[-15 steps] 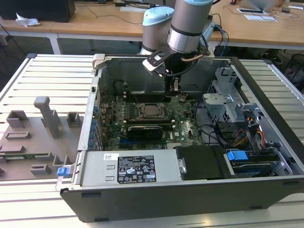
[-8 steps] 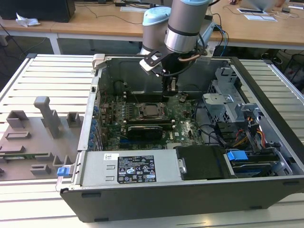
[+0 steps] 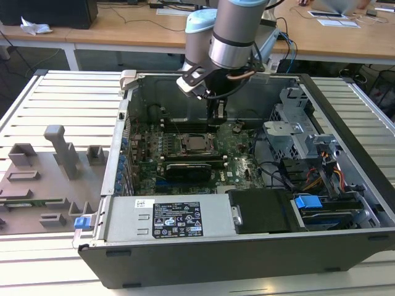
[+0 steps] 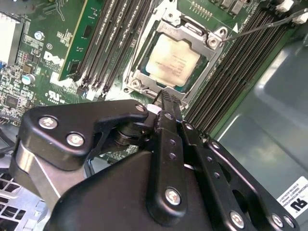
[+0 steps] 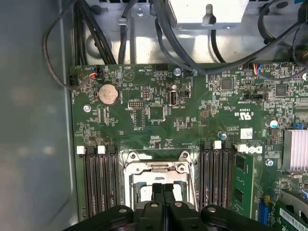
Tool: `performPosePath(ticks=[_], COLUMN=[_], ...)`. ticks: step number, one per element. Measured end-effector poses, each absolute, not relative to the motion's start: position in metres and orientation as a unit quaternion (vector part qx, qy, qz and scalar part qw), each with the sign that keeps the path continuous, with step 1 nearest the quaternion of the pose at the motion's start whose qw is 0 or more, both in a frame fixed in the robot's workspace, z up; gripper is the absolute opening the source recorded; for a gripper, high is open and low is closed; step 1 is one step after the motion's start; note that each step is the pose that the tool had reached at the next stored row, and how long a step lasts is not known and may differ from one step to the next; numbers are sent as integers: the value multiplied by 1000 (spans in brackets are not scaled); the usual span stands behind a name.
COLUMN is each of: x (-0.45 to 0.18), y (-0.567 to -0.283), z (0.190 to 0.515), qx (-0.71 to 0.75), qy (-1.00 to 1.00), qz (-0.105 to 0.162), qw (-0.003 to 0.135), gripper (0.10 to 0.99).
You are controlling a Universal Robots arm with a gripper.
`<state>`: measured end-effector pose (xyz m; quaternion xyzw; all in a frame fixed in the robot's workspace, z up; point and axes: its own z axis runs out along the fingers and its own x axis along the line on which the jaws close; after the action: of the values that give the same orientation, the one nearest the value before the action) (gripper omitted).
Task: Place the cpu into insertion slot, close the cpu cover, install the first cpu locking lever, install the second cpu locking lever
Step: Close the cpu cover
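Note:
The cpu (image 4: 173, 60), a pale square chip, lies in the socket on the green motherboard (image 5: 159, 115). The silver cpu cover (image 4: 191, 32) lies down around it, and the chip shows through its window. A thin locking lever (image 4: 262, 28) sticks out from one socket corner, away from the frame. My gripper (image 4: 163, 95) hangs just above the socket's near edge, its black fingers pressed together with nothing between them. In the first wrist view the gripper (image 5: 162, 187) covers part of the socket (image 5: 156, 168). In the exterior view the gripper (image 3: 216, 117) hangs inside the case behind the socket (image 3: 196, 145).
Memory slots (image 5: 98, 178) flank the socket on both sides, and one holds a green memory stick (image 5: 239, 183). Black cables (image 5: 159, 29) run along the case wall. The power supply (image 3: 166, 219) and drive cage (image 3: 296, 132) stand inside the open case. Grey fixtures (image 3: 58, 151) sit on the exterior view's left.

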<state>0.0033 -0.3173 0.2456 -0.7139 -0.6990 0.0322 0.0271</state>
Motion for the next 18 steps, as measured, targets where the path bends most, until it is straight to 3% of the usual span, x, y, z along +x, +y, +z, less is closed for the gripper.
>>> performPosePath(ticks=[18], x=[-12], y=[-317], z=[245], qx=[-714], qy=[-699], qz=[32], qw=[27], gripper=[106])
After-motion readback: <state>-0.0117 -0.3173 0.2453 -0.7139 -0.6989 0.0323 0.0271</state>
